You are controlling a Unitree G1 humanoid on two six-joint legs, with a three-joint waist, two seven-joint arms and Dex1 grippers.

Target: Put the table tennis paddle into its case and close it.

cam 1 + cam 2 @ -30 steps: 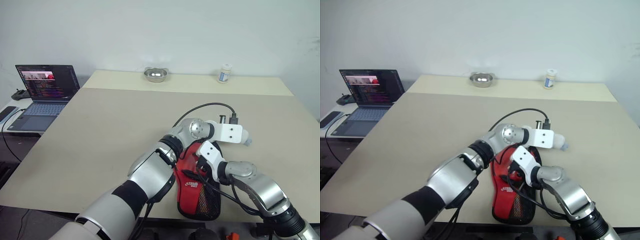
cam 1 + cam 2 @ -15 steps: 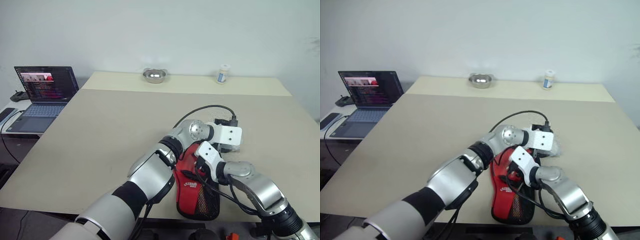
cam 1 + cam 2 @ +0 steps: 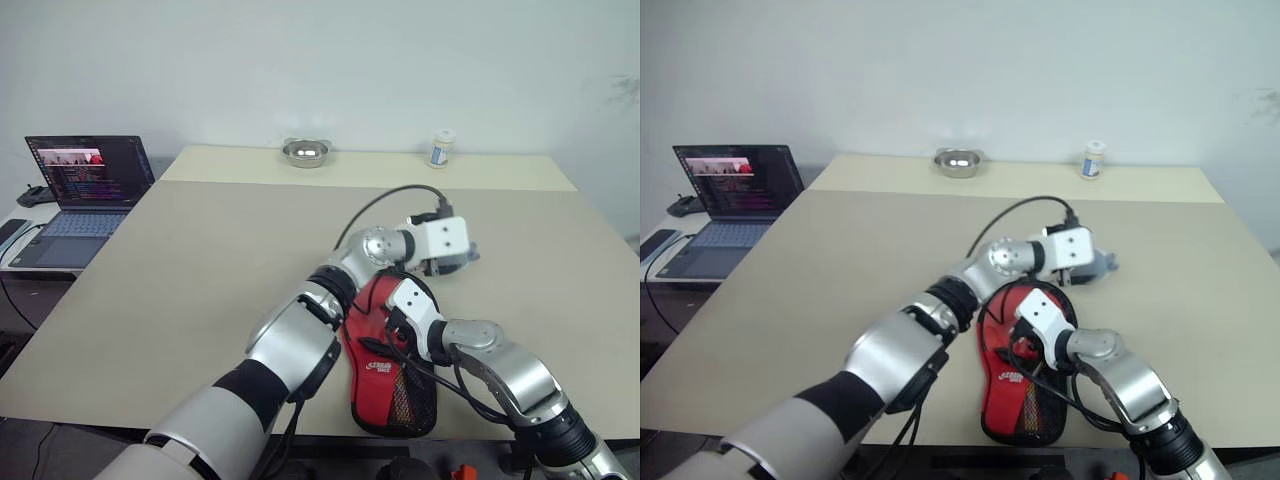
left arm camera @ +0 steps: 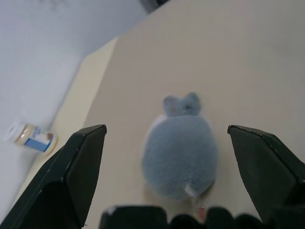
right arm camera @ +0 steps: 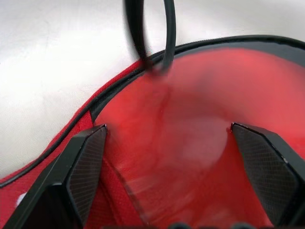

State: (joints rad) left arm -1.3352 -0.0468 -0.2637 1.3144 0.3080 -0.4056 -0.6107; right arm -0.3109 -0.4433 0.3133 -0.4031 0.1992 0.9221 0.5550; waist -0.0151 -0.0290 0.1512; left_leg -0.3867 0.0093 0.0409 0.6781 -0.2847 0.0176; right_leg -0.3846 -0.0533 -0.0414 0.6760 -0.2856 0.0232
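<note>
Head views put your case (image 3: 385, 385) nearest you, lying red-and-mesh face up at the near edge of the table (image 3: 200, 290), its round end pointing away from you. Your right hand (image 5: 176, 157) sits low over that red fabric with its fingers (image 5: 78, 176) spread wide, gripping nothing; a black cable (image 5: 167, 33) crosses in front of it. Just beyond the case, your left hand (image 4: 181, 157) hangs above the table with its fingers (image 4: 71, 176) spread wide and empty, a small grey plush mouse (image 4: 180, 148) lying between them on the tabletop. Far back stand a metal bowl (image 3: 305, 152) and a small jar (image 3: 440, 148). A laptop (image 3: 75, 195) sits on a side desk at your left.
</note>
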